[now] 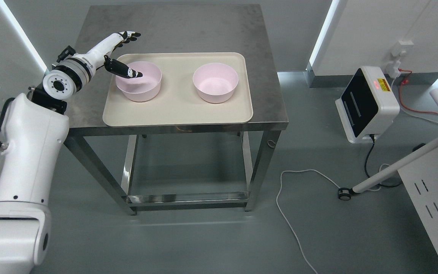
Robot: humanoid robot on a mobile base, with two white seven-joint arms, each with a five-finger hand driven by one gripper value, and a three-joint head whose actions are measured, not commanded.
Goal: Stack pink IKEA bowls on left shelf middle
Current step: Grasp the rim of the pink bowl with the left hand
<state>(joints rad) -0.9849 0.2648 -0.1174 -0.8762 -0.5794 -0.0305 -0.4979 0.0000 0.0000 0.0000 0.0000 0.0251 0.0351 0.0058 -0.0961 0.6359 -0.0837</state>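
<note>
Item: steel table [173,30], grey top, open frame below, standing on a grey floor. On it, one beige tray [177,114] with rounded corners, lying flat and taking up most of the front half. On the tray, two pink bowls, both upright and empty, well apart and not stacked: left bowl [145,89] near the tray's left end, right bowl [216,82] right of the tray's middle. Left arm: white, entering from the lower left, reaching over the table's left edge. Left hand [118,51] at the left bowl, fingers spread; the thumb [126,70], dark-tipped, dips inside the bowl over its far-left rim, while the other fingers [129,35] stretch out above and behind the bowl, apart from it; nothing is clamped. Right arm: not visible. Surroundings: a white box-shaped device [367,102] with a black front panel on the floor at right, a white cable [291,224] trailing across the floor, a white wheeled stand leg [397,165].
</note>
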